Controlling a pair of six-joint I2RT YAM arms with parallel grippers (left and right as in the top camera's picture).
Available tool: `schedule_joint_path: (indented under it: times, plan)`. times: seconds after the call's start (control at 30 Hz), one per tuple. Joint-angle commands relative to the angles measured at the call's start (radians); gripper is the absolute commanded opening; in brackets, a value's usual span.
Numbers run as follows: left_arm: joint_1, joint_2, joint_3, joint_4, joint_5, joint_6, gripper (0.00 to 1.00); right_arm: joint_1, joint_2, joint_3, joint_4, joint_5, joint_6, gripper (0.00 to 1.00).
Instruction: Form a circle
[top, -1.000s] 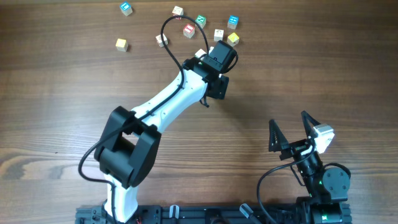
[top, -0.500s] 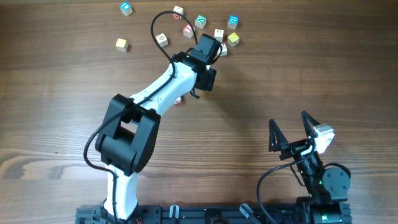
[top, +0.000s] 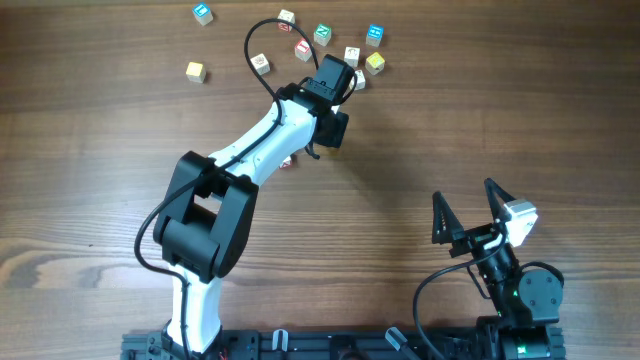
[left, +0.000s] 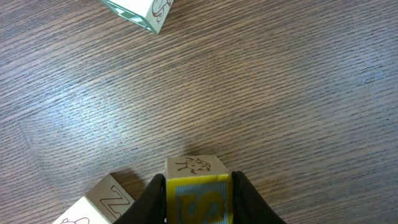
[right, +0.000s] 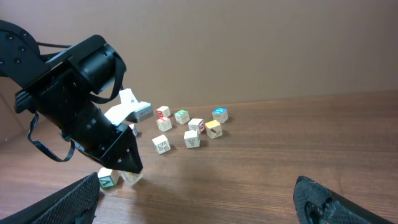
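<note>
The circle (top: 322, 34) was not round yet. Its little cubes sat in a loose bunch at the far side of the surface (top: 520, 110). The left claw (left: 198, 194) was narrow and held a yellow cube (left: 196, 167) just beside that bunch. The right claw (top: 463, 195) stood wide and empty, near and to the right. The cubes looked light, hard and smooth, so a bump may slide them. Best to pinch two flat sides. I saw no box or bowl.

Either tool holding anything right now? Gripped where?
Left tool holds a yellow-faced S cube, pinched by two opposite side faces. Right tool open, empty.
</note>
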Motion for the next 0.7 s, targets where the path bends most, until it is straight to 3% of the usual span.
schedule_joint_path:
  times: [0.0,0.67]
  plan:
    - [0.002,0.008,-0.001,0.000,0.016,0.023,0.24,0.005,-0.008,-0.001,0.005,0.009,-0.005,1.00]
    - [0.023,0.008,-0.001,0.022,0.016,0.050,0.23,0.005,-0.008,-0.001,0.005,0.009,-0.006,1.00]
